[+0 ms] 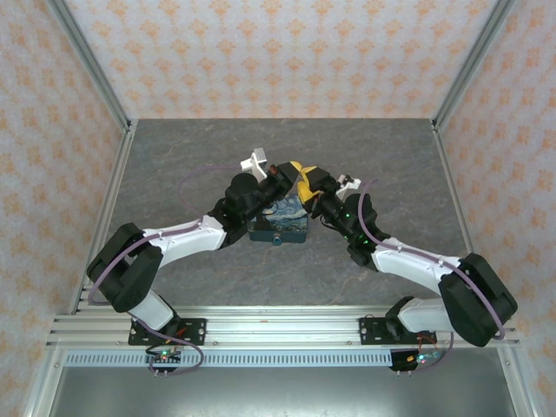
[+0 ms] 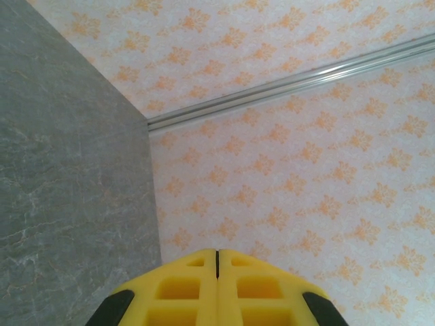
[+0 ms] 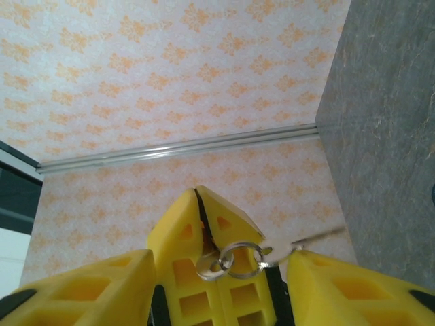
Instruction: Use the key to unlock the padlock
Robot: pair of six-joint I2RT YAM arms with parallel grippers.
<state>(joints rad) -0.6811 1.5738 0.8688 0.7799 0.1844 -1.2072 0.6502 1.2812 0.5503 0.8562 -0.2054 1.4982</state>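
Finding: the left fingers, pressed together, pinch the key ring. The key juts sideways over the right fingers, which are spread astride them.

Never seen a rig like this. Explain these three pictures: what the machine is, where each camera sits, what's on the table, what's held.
Two robot arms, the left arm and right arm, are bolted to a grey table. The overhead picture shows both meeting over a blue box. The other two come from a camera on each wrist, looking past yellow jaws. The left arm's jaws are shut, apparently pinching a key ring with a key; the right arm's jaws stand open either side.
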